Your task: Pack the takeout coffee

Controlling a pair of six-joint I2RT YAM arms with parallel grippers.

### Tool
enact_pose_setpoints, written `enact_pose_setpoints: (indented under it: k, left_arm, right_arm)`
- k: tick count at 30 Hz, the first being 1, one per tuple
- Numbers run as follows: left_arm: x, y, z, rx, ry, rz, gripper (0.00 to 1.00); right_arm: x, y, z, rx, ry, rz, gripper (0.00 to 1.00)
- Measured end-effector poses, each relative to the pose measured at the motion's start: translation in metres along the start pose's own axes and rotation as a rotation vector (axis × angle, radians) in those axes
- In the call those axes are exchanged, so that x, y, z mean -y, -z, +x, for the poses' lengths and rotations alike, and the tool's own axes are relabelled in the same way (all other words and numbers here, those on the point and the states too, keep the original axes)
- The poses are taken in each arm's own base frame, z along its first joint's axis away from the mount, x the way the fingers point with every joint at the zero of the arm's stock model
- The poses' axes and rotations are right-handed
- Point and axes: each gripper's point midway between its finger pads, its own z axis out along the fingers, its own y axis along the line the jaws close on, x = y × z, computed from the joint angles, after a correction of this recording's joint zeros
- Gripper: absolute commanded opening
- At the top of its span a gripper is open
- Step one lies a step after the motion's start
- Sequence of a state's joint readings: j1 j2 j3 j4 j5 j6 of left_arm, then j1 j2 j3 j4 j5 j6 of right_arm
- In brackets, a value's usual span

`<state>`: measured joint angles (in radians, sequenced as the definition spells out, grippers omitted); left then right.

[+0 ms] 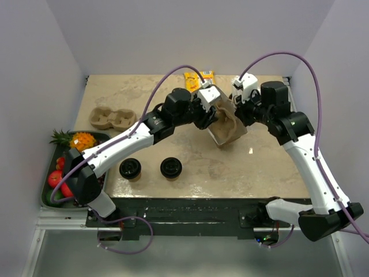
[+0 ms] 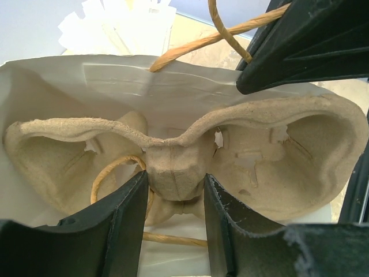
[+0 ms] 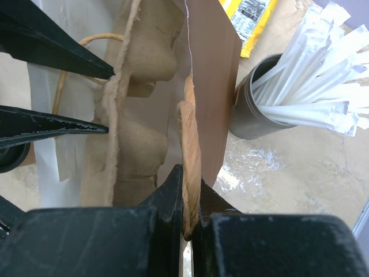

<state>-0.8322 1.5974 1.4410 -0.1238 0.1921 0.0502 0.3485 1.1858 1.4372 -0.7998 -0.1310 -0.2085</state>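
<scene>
Jaws of my left gripper (image 2: 176,183), half-open, clamp the carrier (image 2: 277,150) inside the bag (image 3: 210,86); right gripper (image 3: 190,193) pinches its handle (image 3: 190,138). Cups (image 1: 130,168) stand lower left, nearer my left.

Your tan, marbled tabletop (image 1: 271,173) carries two black-lidded paper cups side by side, the left cup (image 1: 130,169) and the right cup (image 1: 171,167), nearer you than the left fingers (image 2: 127,231). A cardboard carrier (image 1: 112,118) lies well to those fingers' left. Just behind the right fingers (image 3: 173,196) stands a grey cup of straws (image 3: 259,98), with a yellow packet (image 3: 253,23) to its left.
</scene>
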Motion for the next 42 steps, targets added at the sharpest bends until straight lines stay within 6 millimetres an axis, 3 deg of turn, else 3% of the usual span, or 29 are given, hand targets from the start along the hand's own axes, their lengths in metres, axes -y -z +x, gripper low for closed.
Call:
enact_pose_setpoints:
  k: [6,13,22,27,34,38,42]
  left_arm:
    - [0.000,0.003,0.006,-0.038,-0.036,-0.004,0.00]
    - [-0.005,0.009,0.027,-0.135,-0.105,-0.038,0.00]
    - [-0.014,0.009,0.029,-0.166,-0.191,-0.082,0.00]
    - [-0.009,-0.002,0.033,-0.184,-0.230,-0.076,0.00]
    - [-0.004,-0.008,0.035,-0.150,-0.277,-0.043,0.00]
    - [0.006,-0.002,0.053,-0.126,-0.311,0.005,0.00]
    - [0.010,-0.007,0.055,-0.121,-0.335,0.025,0.00]
  right_arm:
    - [-0.009,0.000,-0.002,0.003,0.019,-0.019,0.00]
    - [-0.021,-0.004,-0.004,-0.010,0.030,-0.049,0.00]
    - [-0.036,-0.006,-0.007,-0.002,-0.037,-0.104,0.00]
    - [-0.046,-0.009,-0.002,-0.012,-0.100,-0.147,0.00]
    - [-0.043,-0.009,-0.005,-0.004,-0.203,-0.150,0.00]
    - [-0.048,-0.010,-0.004,-0.003,-0.232,-0.181,0.00]
    - [-0.048,-0.009,-0.004,-0.001,-0.235,-0.182,0.00]
